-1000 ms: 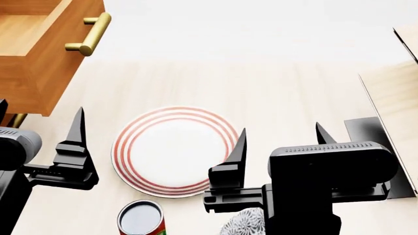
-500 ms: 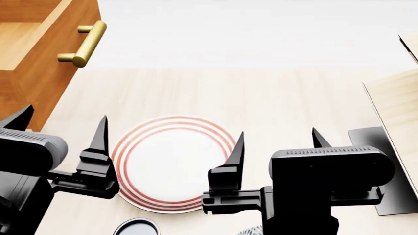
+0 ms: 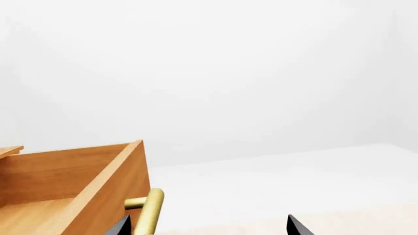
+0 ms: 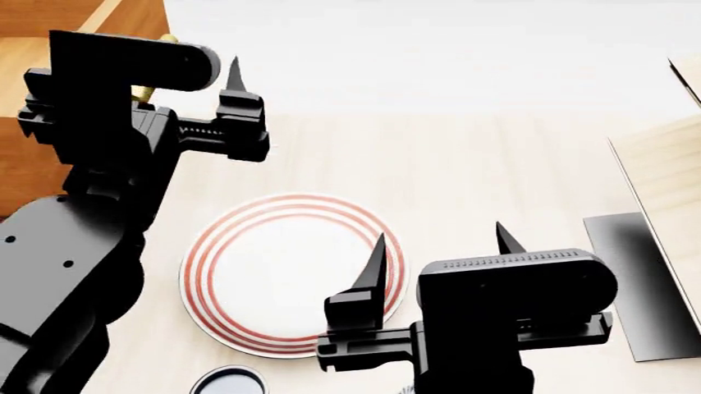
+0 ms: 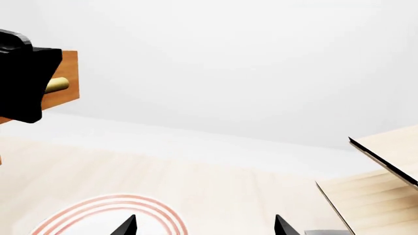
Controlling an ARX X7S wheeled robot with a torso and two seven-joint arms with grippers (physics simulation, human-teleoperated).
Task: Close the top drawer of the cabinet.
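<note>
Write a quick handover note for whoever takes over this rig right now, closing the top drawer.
Left gripper: open, empty, raised in front of the drawer, one finger right beside the brass handle; contact can't be confirmed.
Right gripper: open, empty, hovering over the striped plate, away from the job.
Drawer: pulled out of the cabinet, its inside showing.
Done: left arm is up at the drawer front.
Left: push the front in with the left gripper until it sits flush.

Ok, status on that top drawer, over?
Left gripper open, up at the brass handle, not gripping. Right gripper open above plate. Top drawer open. Nothing seen blocking.
</note>
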